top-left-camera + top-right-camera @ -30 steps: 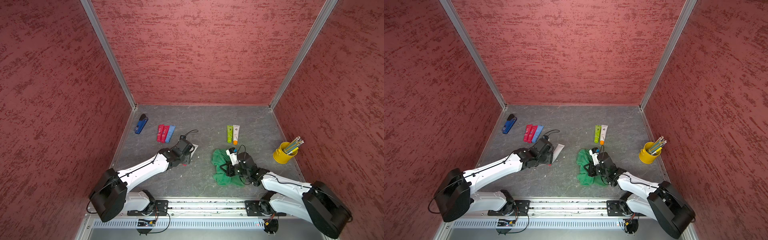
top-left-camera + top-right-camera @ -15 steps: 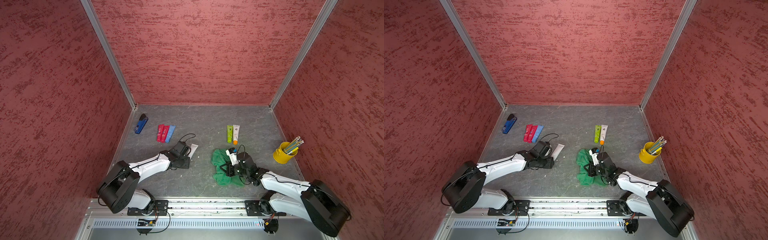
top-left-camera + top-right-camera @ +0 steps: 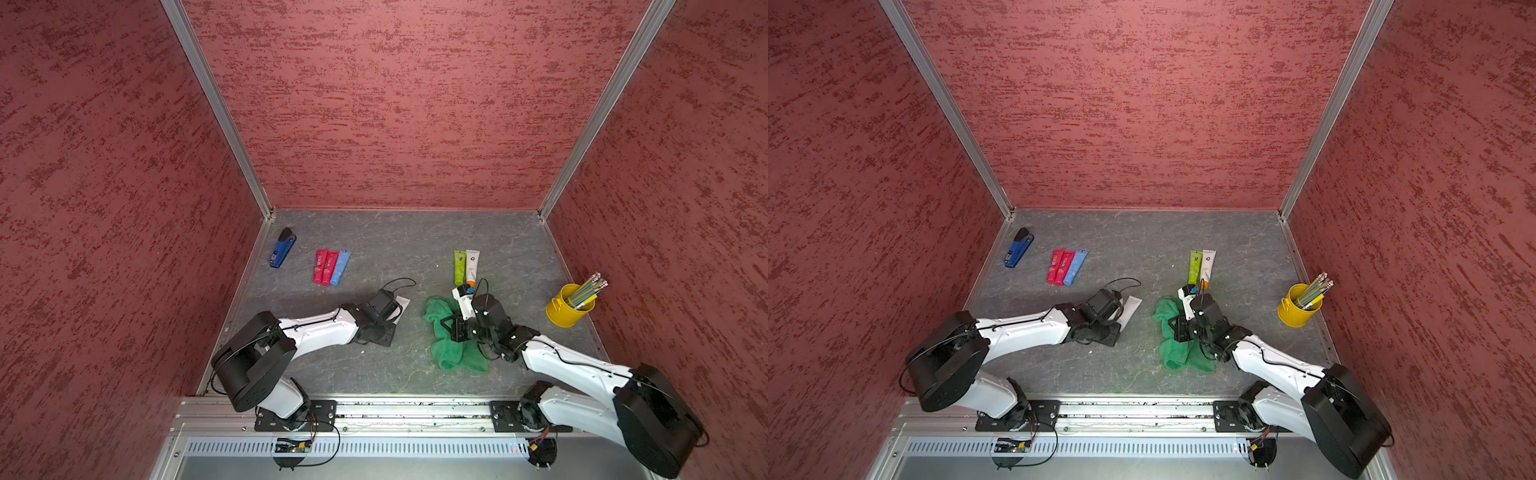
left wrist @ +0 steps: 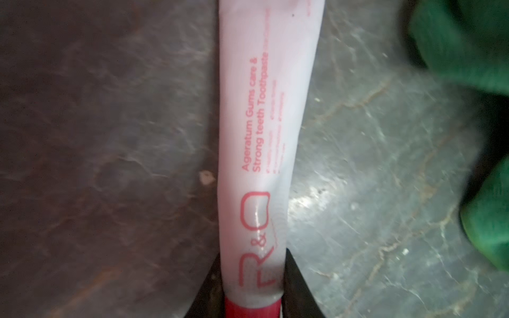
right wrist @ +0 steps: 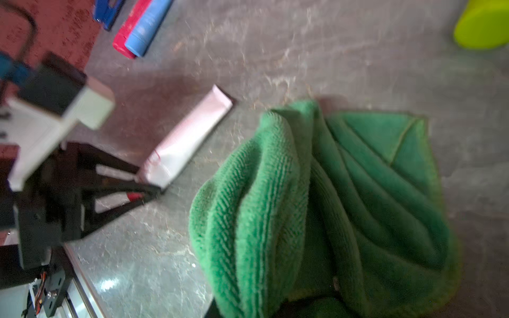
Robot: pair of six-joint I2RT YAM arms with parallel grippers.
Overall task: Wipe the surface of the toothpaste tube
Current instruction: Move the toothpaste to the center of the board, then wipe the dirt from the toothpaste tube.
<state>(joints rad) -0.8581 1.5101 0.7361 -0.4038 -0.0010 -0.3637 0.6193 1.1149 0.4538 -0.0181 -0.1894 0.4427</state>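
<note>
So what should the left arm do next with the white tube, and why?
Probably lift the white toothpaste tube slightly off the table. The left claw presses both sides of it beside the red cap, the tube lies flat, and the right claw holds the green cloth bunched nearby, not touching it.

Bunched green cloth (image 5: 330, 206), toothpaste tube (image 5: 190, 137) in left tool (image 5: 150, 181)
</note>
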